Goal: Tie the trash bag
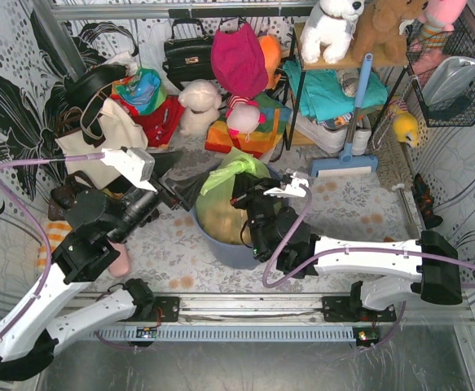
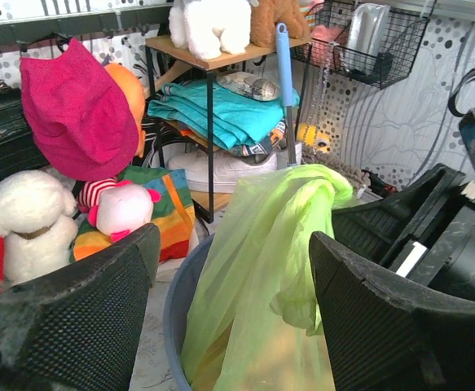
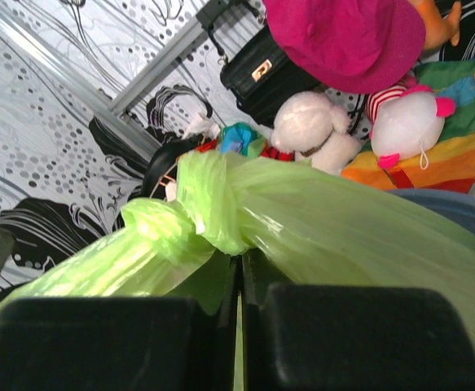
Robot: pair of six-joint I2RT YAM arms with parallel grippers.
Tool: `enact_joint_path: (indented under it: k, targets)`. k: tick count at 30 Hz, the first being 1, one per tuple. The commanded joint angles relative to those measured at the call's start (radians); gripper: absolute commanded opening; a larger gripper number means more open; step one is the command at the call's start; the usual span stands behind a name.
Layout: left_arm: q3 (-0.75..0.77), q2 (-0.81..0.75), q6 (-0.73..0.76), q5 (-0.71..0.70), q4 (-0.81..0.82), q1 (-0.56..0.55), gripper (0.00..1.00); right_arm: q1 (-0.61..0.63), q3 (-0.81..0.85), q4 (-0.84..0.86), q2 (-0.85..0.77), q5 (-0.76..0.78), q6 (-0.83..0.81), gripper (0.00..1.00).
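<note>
Green plastic: the trash bag, thin and translucent, sits in a round blue-grey bin at mid-table, with its gathered top rising above the rim.
Contents: crumpled brown paper shows through the film lower down.
Knot: in the right wrist view the neck is wound into a knot, and a twisted tail runs off towards 8 o'clock.
Right gripper: it is at the bag's 4 o'clock, reaching in over the bin rim. Its jaws are pressed together just under the knot, pinching a fold of the film, and green shows along the seam between them.
Left gripper: it is at the bag's 9 o'clock with its jaws spread wide. In its own wrist view the bag's neck stands in the gap between the fingers; whether either one touches it cannot be told.
Cream tote bag: at 10 o'clock from the bin, against the patterned wall.
White plush dog: at 11 o'clock, beside a striped rainbow cushion.
Magenta hat: at 12 o'clock, with a black handbag just to its 9 o'clock.
Blue-handled floor wiper: at 2 o'clock, leaning on a wooden shelf that carries plush toys.
Wire basket: on the wall at far 2 o'clock.
</note>
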Motion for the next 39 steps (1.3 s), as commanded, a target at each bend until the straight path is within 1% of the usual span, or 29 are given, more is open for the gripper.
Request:
enact_joint_path:
  k: [1,2,4,6,9,11,13,15,18,19,20,21,22,26,31,33,36,39]
  targets:
    - [0.06,0.01,-0.046,0.215,-0.003,0.082,0.83,-0.014,0.044,-0.153,-0.019,-0.045,0.12,0.0]
    - [0.076,0.023,-0.052,0.257,-0.014,0.106,0.84,-0.019,0.047,-0.181,-0.022,-0.051,0.141,0.0]
    - [0.123,0.065,-0.066,0.355,-0.046,0.155,1.0,-0.029,0.051,-0.224,-0.029,-0.062,0.172,0.0]
    - [0.159,0.092,-0.084,0.442,-0.057,0.208,0.98,-0.033,0.051,-0.244,-0.033,-0.069,0.188,0.0]
    - [0.154,0.087,-0.125,0.525,0.008,0.299,0.98,-0.037,0.054,-0.274,-0.039,-0.076,0.208,0.0]
    - [0.162,0.099,-0.16,0.602,0.031,0.374,0.98,-0.04,0.055,-0.292,-0.041,-0.082,0.22,0.0]
    - [0.155,0.116,-0.217,0.713,0.077,0.463,0.98,-0.043,0.058,-0.306,-0.042,-0.089,0.23,0.0]
    - [0.125,0.131,-0.298,0.825,0.154,0.557,0.98,-0.044,0.062,-0.317,-0.044,-0.092,0.233,0.0]
    - [0.042,0.147,-0.471,0.986,0.365,0.709,0.98,-0.045,0.06,-0.324,-0.052,-0.096,0.238,0.0]
    - [0.01,0.151,-0.56,1.021,0.454,0.773,0.98,-0.046,0.061,-0.33,-0.053,-0.097,0.236,0.0]
    - [-0.017,0.159,-0.629,1.049,0.529,0.813,0.98,-0.046,0.062,-0.334,-0.055,-0.098,0.239,0.0]
    - [-0.039,0.169,-0.681,1.068,0.588,0.845,0.98,-0.046,0.063,-0.337,-0.057,-0.098,0.242,0.0]
    - [-0.048,0.176,-0.7,1.073,0.605,0.864,0.98,-0.046,0.063,-0.341,-0.058,-0.099,0.244,0.0]
    - [-0.038,0.23,-0.638,1.107,0.489,0.871,1.0,-0.046,0.064,-0.347,-0.061,-0.102,0.249,0.0]
    - [-0.087,0.239,-0.601,1.168,0.43,0.852,0.9,-0.046,0.073,-0.349,-0.052,-0.113,0.254,0.0]
    - [-0.083,0.248,-0.538,1.16,0.355,0.801,0.86,-0.046,0.079,-0.352,-0.046,-0.12,0.256,0.0]
    - [-0.052,0.264,-0.398,1.078,0.192,0.668,0.85,-0.046,0.088,-0.361,-0.041,-0.127,0.26,0.0]
    - [-0.053,0.279,-0.337,1.01,0.132,0.582,0.82,-0.046,0.096,-0.377,-0.044,-0.127,0.265,0.0]
